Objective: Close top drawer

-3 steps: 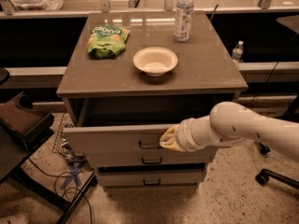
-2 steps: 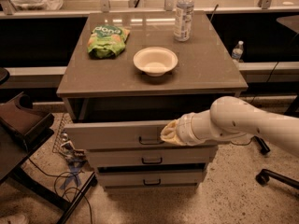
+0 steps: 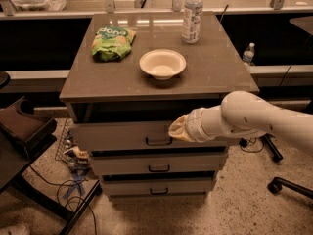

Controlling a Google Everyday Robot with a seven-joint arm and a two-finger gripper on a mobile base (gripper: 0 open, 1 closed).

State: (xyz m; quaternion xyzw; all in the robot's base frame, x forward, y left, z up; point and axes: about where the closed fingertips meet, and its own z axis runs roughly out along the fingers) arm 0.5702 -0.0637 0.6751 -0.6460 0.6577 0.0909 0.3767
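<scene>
The top drawer (image 3: 122, 133) sits at the head of the grey cabinet (image 3: 78, 112), right under the brown surface (image 3: 215, 70). It is pulled out a little, with a dark strip of interior showing above its front panel. Its long axis runs left to right across the view, and the flat front faces the camera. The small dark loop handle (image 3: 158, 141) hangs at the centre of the panel.

The white arm (image 3: 264, 117) reaches in from the right edge, roughly level, its thick rounded forearm narrowing to a ribbed wrist. The gripper (image 3: 175, 129) is wrapped in a cream cover and points left along the drawer front. Its tip is just right of and slightly above the handle, over the panel. The cover hides its working end, so there is no telling whether it is spread or closed, and contact with the panel cannot be confirmed.

Below are two shorter-fronted drawers, the middle one (image 3: 195, 163) and the bottom one (image 3: 127, 186), each with its own handle.

On the surface a white bowl (image 3: 162, 63) sits near the middle. A green snack bag (image 3: 112, 43) lies to its left and a clear water bottle (image 3: 192, 13) stands upright at the back right. A smaller bottle (image 3: 248, 53) stands beyond the cabinet on the right, and cables (image 3: 73, 160) tangle on the floor at the left.
</scene>
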